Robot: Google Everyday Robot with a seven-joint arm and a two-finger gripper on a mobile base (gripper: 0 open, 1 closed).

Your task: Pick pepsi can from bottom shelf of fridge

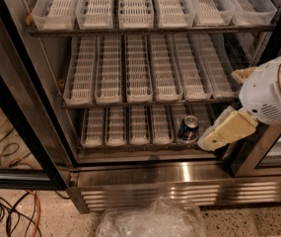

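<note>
The fridge stands open, with rows of white slotted trays on dark wire racks. The pepsi can, blue with a silver top, stands upright in a lane tray on the right side of the bottom shelf. My gripper, tan on a white rounded arm, reaches in from the right edge. It hangs just to the right of the can, at about the can's height, with a small gap between them. It holds nothing that I can see.
The black-framed glass door is swung open at the left. A black door post stands at the right behind my arm. Orange and black cables lie on the floor at the left. A crumpled clear plastic bag lies below the steel grille.
</note>
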